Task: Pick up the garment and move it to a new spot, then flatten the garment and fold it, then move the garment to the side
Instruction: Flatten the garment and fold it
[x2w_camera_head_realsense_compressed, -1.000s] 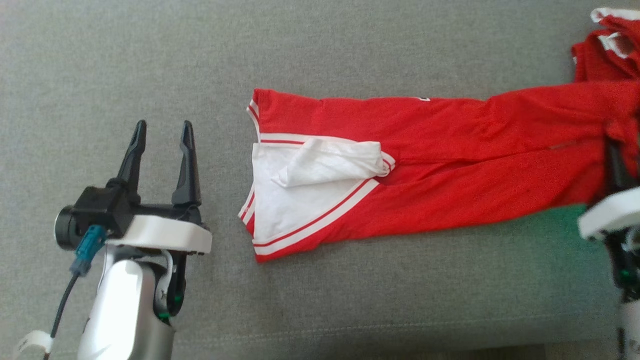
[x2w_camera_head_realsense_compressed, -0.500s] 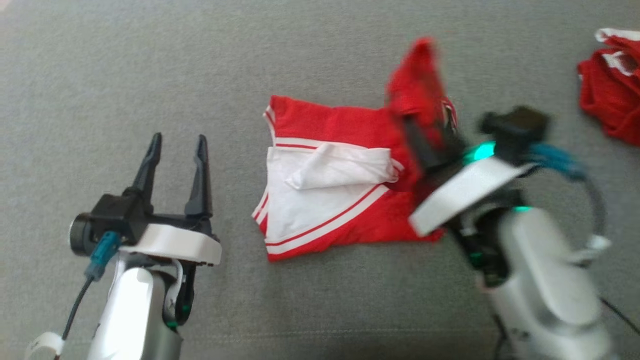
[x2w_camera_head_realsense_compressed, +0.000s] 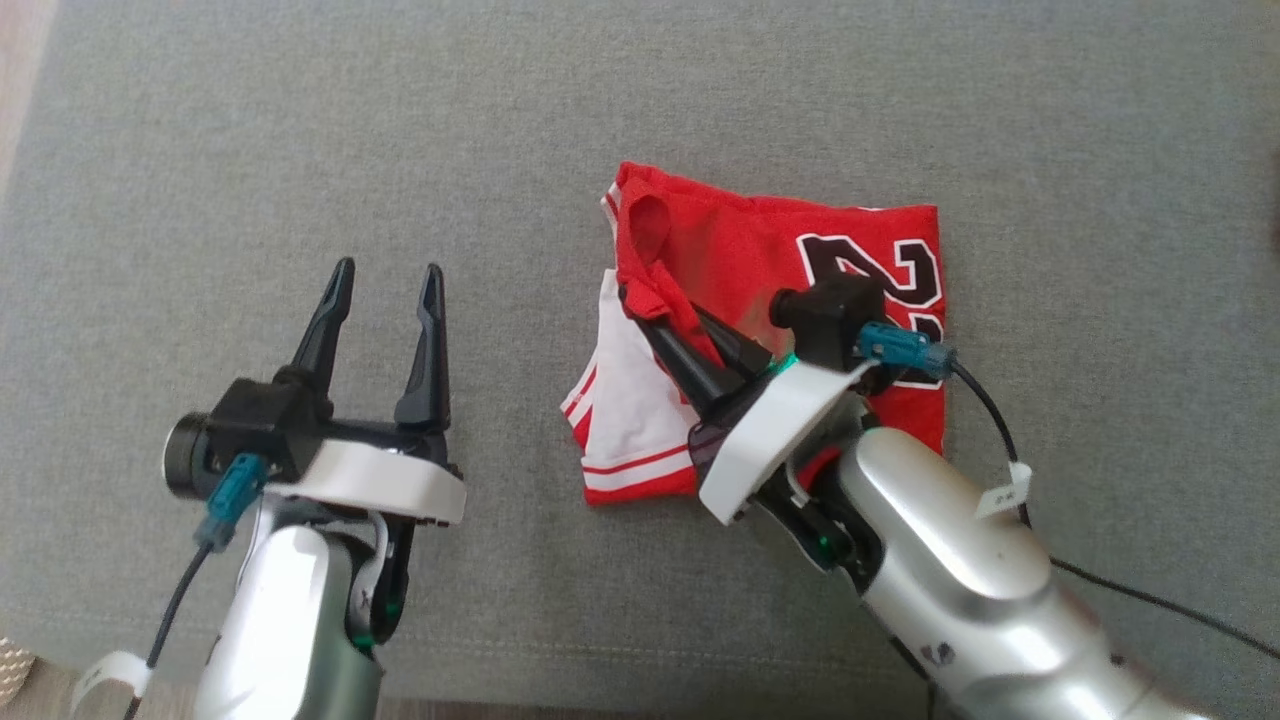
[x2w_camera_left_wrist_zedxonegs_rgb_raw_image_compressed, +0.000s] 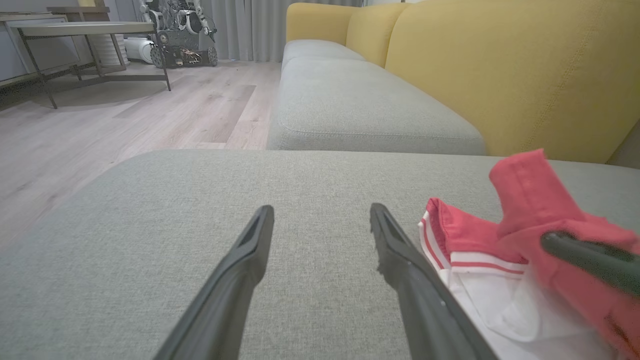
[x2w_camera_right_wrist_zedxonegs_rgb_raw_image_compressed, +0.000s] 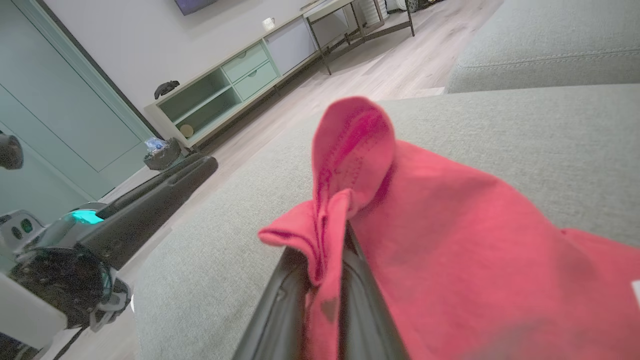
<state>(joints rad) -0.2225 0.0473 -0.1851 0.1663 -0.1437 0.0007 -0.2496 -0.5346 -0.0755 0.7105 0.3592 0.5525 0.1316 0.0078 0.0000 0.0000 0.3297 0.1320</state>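
Red at the tips of the right gripper (x2w_camera_head_realsense_compressed: 660, 308): nips nearly together on a bunched edge of the garment (x2w_camera_head_realsense_compressed: 760, 250), with only that wad of cloth between the two dark fingers (x2w_camera_head_realsense_compressed: 682, 368). Holds the pinched edge a little off the layers below, with a small loop of hem standing up above the tips. Hangs it over the left part of the garment, above the white panel (x2w_camera_head_realsense_compressed: 630, 420) with its red stripes. Leaves the rest lying doubled on the grey cushion (x2w_camera_head_realsense_compressed: 900, 100), black number print (x2w_camera_head_realsense_compressed: 885, 275) facing up on the top layer, just beside the wrist.

Further left, well apart from the cloth: left gripper (x2w_camera_head_realsense_compressed: 388, 272), spread wide, holding nothing, touching nothing, poised over bare cushion with its tips pointing away from the robot.

Judging by the lay: looks well into the folding step. Seems already moved, flattened and doubled over at least once. Appears midway through another fold, not yet laid down or released. Leaves to do, most likely: lower the edge, let go, perhaps square up the uneven left side, white poking out past red, then shift the finished bundle to the side.
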